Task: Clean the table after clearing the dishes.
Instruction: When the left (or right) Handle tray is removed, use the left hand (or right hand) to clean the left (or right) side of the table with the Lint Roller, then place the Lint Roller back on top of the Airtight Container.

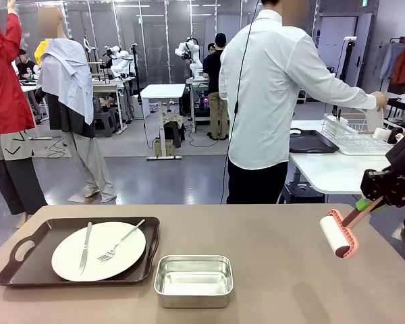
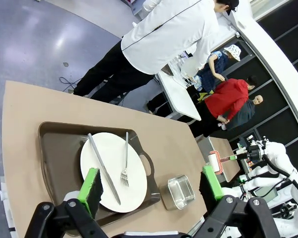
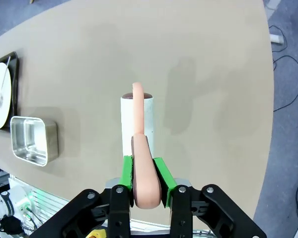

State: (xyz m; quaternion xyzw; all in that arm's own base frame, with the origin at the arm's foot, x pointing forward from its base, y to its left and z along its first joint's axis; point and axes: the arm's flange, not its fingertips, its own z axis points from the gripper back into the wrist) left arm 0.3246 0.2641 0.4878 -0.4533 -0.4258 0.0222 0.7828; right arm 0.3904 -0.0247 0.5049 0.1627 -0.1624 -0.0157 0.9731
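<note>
The brown table (image 1: 270,270) carries a dark tray (image 1: 34,266) at the left with a white plate (image 1: 104,260), knife (image 1: 86,246) and fork (image 1: 121,241) on it. My right gripper (image 1: 368,202) is shut on the salmon handle of a white roller (image 1: 337,236), held just above the table's right side. In the right wrist view the roller (image 3: 136,124) points away from that gripper (image 3: 144,171) over bare tabletop (image 3: 208,74). My left gripper (image 2: 151,183) is open and held high, pointing nearly level.
A small steel pan (image 1: 193,280) stands near the front edge, right of the tray. A person in a white shirt (image 1: 270,94) stands behind the table, turned to a white side table (image 1: 331,172) holding a dish rack (image 1: 354,135) and another dark tray (image 1: 310,142).
</note>
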